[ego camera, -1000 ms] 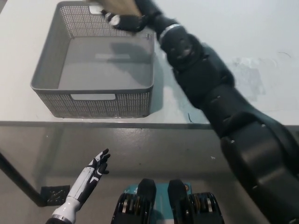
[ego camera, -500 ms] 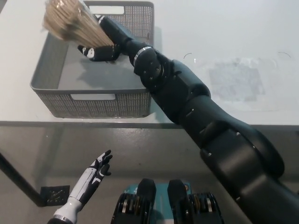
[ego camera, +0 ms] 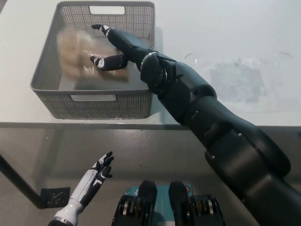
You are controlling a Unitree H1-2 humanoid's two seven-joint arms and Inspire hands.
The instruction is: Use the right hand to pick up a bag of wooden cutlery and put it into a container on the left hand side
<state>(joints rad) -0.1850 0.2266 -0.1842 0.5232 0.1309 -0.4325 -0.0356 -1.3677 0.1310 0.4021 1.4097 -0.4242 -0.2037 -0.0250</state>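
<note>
falling into basket: bag of wooden cutlery (ego camera: 77, 52), blurred, above the grey basket (ego camera: 89, 101) floor, upper left of frame
change: half a second ago it was raised in the grip; now dropped, so delivery looks nearly done
right hand (ego camera: 110, 47): released, fingers spread, over the bag's right half
left hand (ego camera: 96, 174): open, lower left, below the counter (ego camera: 225, 42)

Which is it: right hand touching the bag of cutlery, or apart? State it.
Apart. In the head view the right hand has its fingers spread above the blurred bag of cutlery in the basket; it has let go of the bag.
</note>
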